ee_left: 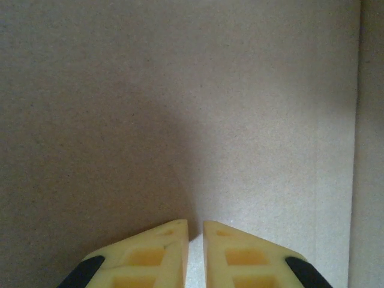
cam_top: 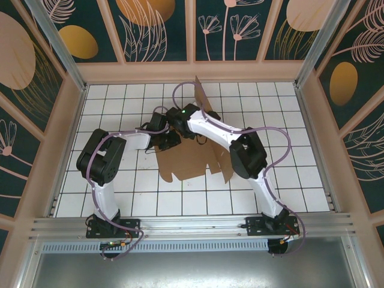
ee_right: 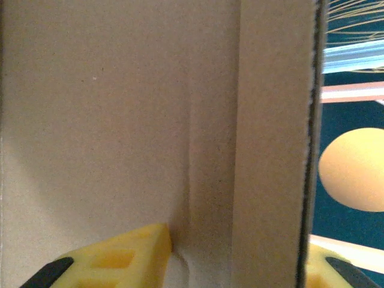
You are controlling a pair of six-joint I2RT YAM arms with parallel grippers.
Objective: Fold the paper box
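Observation:
The paper box (cam_top: 193,163) is a brown cardboard cut-out lying partly flat on the white tiles, with one flap (cam_top: 202,96) standing up along its right side. My left gripper (cam_top: 166,137) sits over the box's left part. In the left wrist view its yellow fingers (ee_left: 161,252) are shut, their tips against a plain cardboard panel (ee_left: 180,102). My right gripper (cam_top: 179,117) reaches in at the upper edge of the raised flap. Seen from the right wrist, that gripper (ee_right: 240,264) is open and straddles an upright cardboard wall (ee_right: 273,150), with one finger (ee_right: 120,258) on each side.
A cage of aluminium posts and patterned teal and orange panels (cam_top: 162,27) walls in the tiled floor (cam_top: 282,120). A metal rail (cam_top: 192,225) runs along the near edge with both arm bases on it. Purple cables loop over the arms.

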